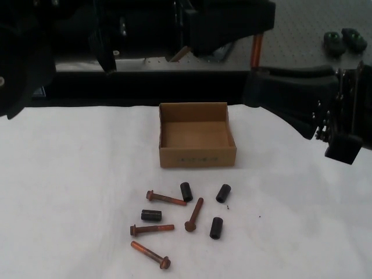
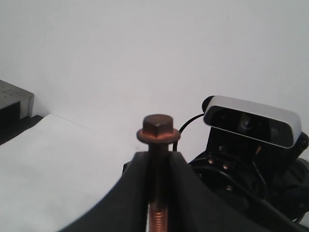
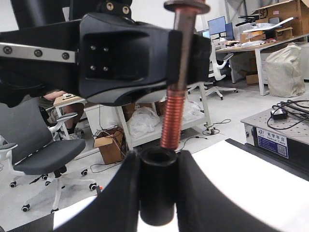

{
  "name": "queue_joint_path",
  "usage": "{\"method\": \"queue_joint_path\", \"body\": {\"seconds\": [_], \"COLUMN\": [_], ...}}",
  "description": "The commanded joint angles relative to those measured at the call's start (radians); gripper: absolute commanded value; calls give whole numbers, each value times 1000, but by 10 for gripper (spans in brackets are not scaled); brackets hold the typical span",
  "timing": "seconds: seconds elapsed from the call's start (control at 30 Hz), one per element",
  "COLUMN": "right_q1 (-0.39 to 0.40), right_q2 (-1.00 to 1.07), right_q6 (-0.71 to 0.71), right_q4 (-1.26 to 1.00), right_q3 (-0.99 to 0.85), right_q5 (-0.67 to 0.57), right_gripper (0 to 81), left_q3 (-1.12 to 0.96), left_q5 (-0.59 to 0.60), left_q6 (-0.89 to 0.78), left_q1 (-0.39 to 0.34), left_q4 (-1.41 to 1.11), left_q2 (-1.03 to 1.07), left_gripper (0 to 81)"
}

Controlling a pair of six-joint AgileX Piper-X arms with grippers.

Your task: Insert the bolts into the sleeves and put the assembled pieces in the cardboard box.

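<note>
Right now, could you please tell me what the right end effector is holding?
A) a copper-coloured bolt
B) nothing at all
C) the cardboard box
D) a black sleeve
D: the right wrist view shows the right end effector closed on the black sleeve, while the bolt in the left end effector hangs with its threaded tip at the sleeve's mouth.

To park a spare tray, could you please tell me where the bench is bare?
Bare cloth lies left and right of the box. In front of the box it is crowded with scattered bolts and sleeves.
</note>
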Motion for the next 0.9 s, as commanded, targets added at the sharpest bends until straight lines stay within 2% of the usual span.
{"method": "queue_joint_path", "body": {"seconds": [0.0,0.4,0.77,0.87], "right_q1": [-8,-8,-8,-8], "right_q2": [0,13,14,14], "right_q6": [8,8,22,46], "right_q4": [-35,2,-61,-82], "right_q3": [-19,-19,-20,-31], "right_q5": [-6,16,30,-15], "right_gripper": [28,28,28,28], "left_q3": [-5,-5,-5,-5], "left_q5": [23,70,100,100], "left_q6": [-6,-30,-47,-47], "left_q1": [2,2,2,2], "left_q4": [-7,-16,-15,-15], "left_q2": [-12,-12,-12,-12], "left_gripper": [6,6,6,6]}}
